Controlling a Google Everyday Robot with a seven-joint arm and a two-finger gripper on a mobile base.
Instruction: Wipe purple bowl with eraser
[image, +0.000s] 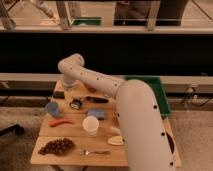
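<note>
The end effector (75, 103) hangs low over the bench's (45, 156) back-left part, just beside a dark-handled utensil (98, 99); whether it is apart or together I cannot tell. The eraser (59, 94) lies near the back-left edge. The purple bowl (170, 142) shows only as a dark sliver at the right edge, behind the arm. Grapes (56, 146) sit at the front-left corner, with a white cup (90, 125) mid-bench.

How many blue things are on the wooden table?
2: a small blue object near the left edge, and a blue rectangular pad mid-table, right of the gripper. The white arm may hide more.
</note>
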